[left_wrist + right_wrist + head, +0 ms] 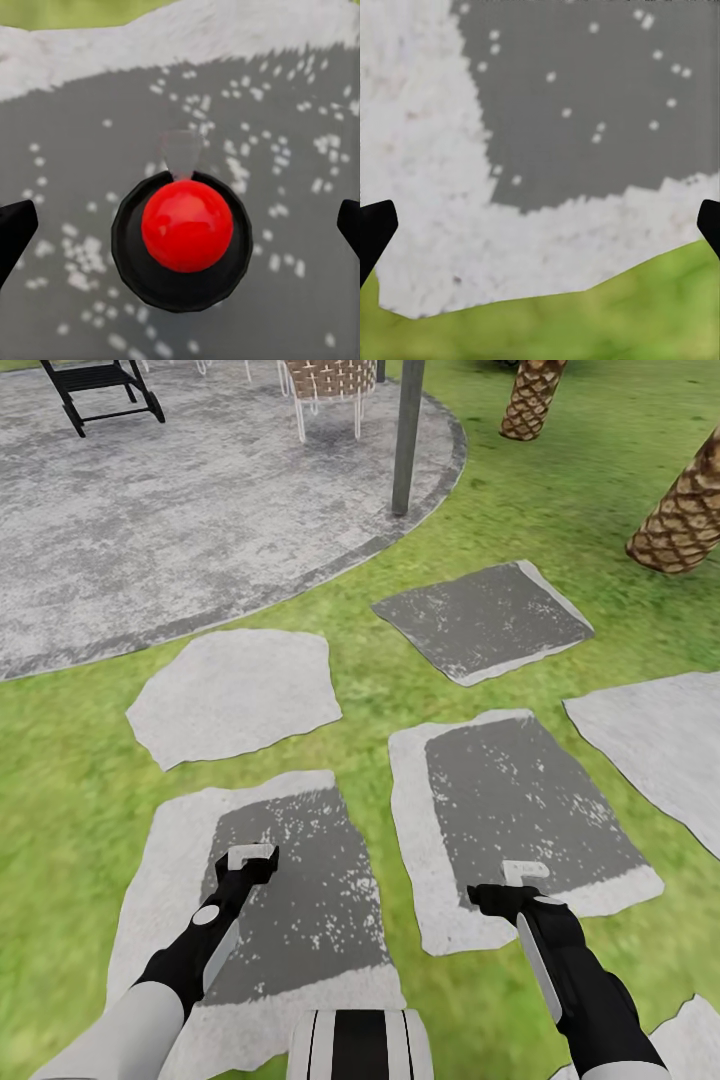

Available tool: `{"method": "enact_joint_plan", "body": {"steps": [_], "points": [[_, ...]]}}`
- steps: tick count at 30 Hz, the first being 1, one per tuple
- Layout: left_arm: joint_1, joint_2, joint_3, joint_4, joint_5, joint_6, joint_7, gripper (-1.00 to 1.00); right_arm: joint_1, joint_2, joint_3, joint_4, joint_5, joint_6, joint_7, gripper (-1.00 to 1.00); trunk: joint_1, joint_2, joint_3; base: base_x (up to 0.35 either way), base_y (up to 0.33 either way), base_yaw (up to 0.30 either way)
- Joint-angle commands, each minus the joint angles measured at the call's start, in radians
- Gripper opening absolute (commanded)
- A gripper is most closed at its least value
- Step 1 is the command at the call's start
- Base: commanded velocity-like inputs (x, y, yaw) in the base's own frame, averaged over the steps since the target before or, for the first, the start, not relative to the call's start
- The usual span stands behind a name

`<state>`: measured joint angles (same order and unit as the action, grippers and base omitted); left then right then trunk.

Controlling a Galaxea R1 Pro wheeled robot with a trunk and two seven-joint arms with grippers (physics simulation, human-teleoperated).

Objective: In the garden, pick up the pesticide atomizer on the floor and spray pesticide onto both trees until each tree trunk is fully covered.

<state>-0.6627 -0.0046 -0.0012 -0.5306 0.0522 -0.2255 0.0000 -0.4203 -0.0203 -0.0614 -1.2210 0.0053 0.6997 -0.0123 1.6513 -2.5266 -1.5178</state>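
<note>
The pesticide atomizer and both trees are in view. My left gripper [252, 857] hangs over a grey stepping stone [290, 900] set in the grass floor [60, 780]. In the left wrist view its fingers [15, 229] stand wide apart, and the black round atomizer with its red dome [186, 226] sits centred between them over the stone. My right gripper [522, 875] hovers over the near edge of another stone [520, 810]. Its fingers [375, 229] are also spread wide, with only stone and grass between them.
A round grey paved patio [180, 510] lies ahead on the left, with a black chair [95, 390], a wicker chair [325, 385] and a grey pole [408, 435]. Two scaly palm trunks [680, 520] [532, 398] stand at the right. More stepping stones [235, 695] [485, 618] dot the lawn.
</note>
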Motion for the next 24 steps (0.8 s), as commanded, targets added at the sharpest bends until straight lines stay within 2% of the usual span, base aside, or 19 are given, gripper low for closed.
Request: {"method": "enact_joint_plan", "body": {"steps": [1,19,24], "points": [[0.0,0.0,0.0,0.0,0.0,0.0,0.0,1.0,0.0,0.0,0.0,0.0,0.0,0.0,0.0,1.0,0.0,0.0,0.0,0.009,0.0,0.0],[0.0,0.0,0.0,0.001,0.0,0.0,0.0,1.0,0.0,0.0,0.0,0.0,0.0,0.0,0.0,1.0,0.0,0.0,0.0,0.001,0.0,0.0],[0.0,0.0,0.0,0.001,0.001,-0.001,0.0,1.0,0.0,-0.001,0.0,0.0,0.0,0.0,0.0,1.0,0.0,0.0,0.0,-0.156,0.0,0.0]]}}
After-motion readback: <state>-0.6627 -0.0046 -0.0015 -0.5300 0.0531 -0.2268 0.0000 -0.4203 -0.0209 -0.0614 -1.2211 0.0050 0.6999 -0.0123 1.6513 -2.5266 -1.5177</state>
